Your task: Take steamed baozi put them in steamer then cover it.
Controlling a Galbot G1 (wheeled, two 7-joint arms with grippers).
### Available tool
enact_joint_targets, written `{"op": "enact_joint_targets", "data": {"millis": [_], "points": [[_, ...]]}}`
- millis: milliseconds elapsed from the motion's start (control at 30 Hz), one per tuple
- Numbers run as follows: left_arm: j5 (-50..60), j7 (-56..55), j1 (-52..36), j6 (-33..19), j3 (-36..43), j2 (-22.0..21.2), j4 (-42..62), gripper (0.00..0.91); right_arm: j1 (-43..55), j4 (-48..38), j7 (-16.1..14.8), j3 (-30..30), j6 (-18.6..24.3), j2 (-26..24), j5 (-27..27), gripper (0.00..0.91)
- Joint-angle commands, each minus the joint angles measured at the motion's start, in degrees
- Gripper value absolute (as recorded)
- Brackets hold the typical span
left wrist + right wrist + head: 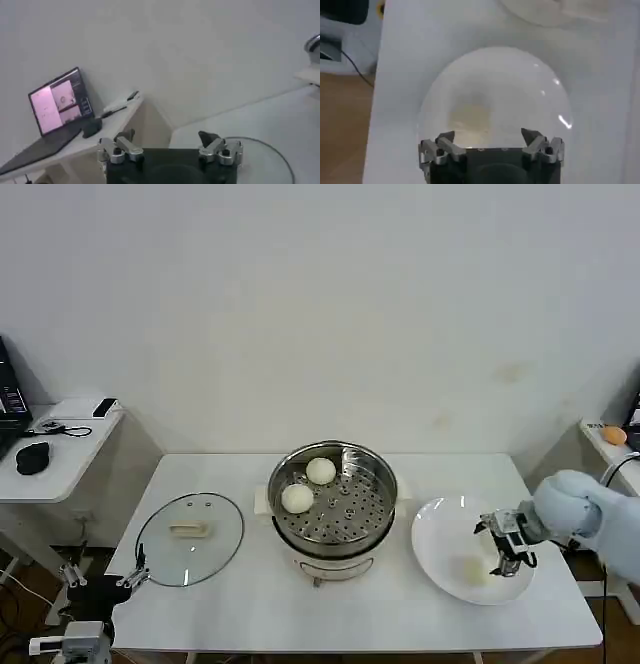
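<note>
Now the right gripper point(508, 550) hovers over the flat white plate point(440, 529), jaws apart, ready for a cream-white baozi point(474, 569) – two buns point(297, 498) sit in the shiny steel steamer point(380, 474); left gripper point(100, 576) waits, jaws apart, near the clear glass cover point(190, 537)

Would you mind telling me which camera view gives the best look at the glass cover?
The head view: the cover lies flat on the table to the left of the steamer, whole, handle up. The left wrist view catches only an arc of its rim beyond the open left gripper. The right wrist view looks at the white plate instead.
</note>
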Motion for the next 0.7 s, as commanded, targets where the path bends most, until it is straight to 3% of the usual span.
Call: {"op": "enact_joint_targets", "data": {"millis": [33,700], "points": [[0.03,-0.06,0.30,-0.05,-0.48,-0.19,0.33,0.907,-4.95,-2.50,-0.35,2.58,0.63,2.30,-2.66,0.907],[0.07,-0.03,-0.05,0.05,-0.55,-0.25,0.60,0.907,-9.02,-7.45,0.72,5.62,-0.62,5.13,-2.97,0.907]]}}
